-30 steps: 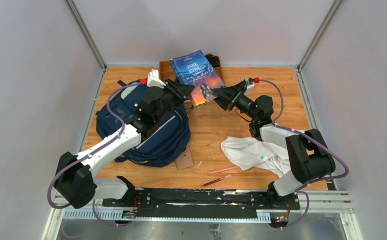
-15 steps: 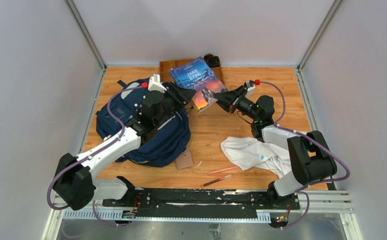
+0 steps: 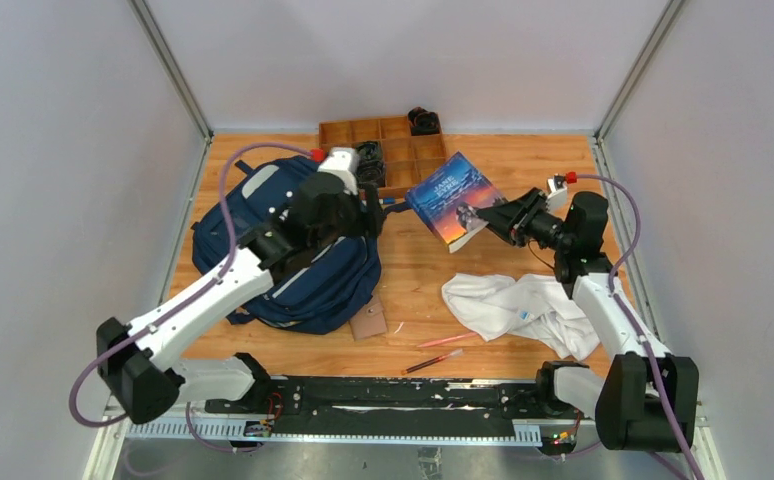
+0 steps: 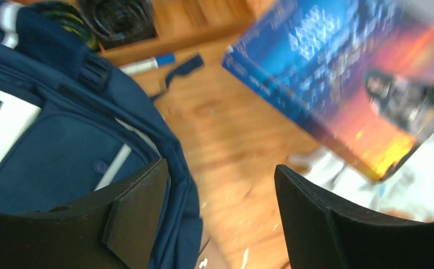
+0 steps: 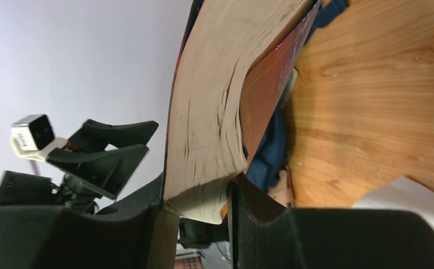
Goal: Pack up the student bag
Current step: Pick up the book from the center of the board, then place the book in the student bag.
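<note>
Two grey walls flank the wooden table (image 3: 413, 270). Over its left side the left gripper (image 4: 220, 188) gapes empty. The book (image 3: 451, 195) has swung rightward off the divided tray (image 3: 393, 140) since a second ago, pinched by the right gripper (image 3: 495, 215). The student bag (image 3: 215, 243), navy with grey stripes, lies at left.

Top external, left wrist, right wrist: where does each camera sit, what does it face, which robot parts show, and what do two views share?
Top external: above and behind the bases, looking down on the table; both arms show.
Left wrist: on the left arm, looking past the open left gripper at the student bag and book.
Right wrist: on the right arm, looking along the right gripper clamped on the book's pages.
Shared: both wrist views show the book.
</note>
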Controlling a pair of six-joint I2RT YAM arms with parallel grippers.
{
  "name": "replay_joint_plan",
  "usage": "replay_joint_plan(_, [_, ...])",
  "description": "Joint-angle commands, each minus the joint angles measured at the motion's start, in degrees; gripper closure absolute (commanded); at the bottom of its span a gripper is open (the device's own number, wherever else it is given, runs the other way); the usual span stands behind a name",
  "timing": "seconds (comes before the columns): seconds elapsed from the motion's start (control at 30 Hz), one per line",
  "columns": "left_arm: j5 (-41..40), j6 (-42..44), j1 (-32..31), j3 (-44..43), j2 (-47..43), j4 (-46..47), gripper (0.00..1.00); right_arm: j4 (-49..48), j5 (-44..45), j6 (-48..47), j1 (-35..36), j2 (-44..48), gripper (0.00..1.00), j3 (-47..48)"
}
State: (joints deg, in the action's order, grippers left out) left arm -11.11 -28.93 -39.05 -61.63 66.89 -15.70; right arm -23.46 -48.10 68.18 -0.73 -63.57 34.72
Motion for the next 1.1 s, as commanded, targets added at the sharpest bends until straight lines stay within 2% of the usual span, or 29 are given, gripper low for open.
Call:
replay_joint_plan(0.0, [-9.5,12.9,-9.0,-6.0,7.7,-23.0,0.25,16.8,-7.0,-15.4,-0.6,2.9,1.00,7.2])
replay_joint_plan(0.13, [-15.8,5.3,-10.3,-5.6,11.6,-29.6,0.29,20.6,-6.7,-18.4,-0.7,2.9,1.00,8.9])
replay_joint_plan(0.3, [-12.9,1.5,-10.8,-1.5,14.4,-24.6,0.28,23.2,-6.3,-21.0,-0.8,1.7,1.00,11.5])
replay_joint_plan(0.37, [-14.5,0.4,-10.8,-0.8,16.8,-24.1,0.29,23.2,-6.6,-21.0,-0.8,1.3,1.00,12.1])
replay_joint_plan(0.73, [-18.4,-3.4,-10.8,2.2,22.7,-22.3,0.50,23.0,-5.8,-21.3,-0.8,0.8,1.00,12.9])
replay_joint_plan(0.97, [-21.4,-6.9,-10.8,5.3,20.0,-20.8,0.60,22.8,-5.8,-21.1,-0.8,0.7,1.00,12.8])
replay_joint_plan(1.07, [-20.7,-8.1,-10.8,4.1,18.2,-22.2,0.64,22.7,-5.8,-21.0,-0.9,0.7,1.00,12.4])
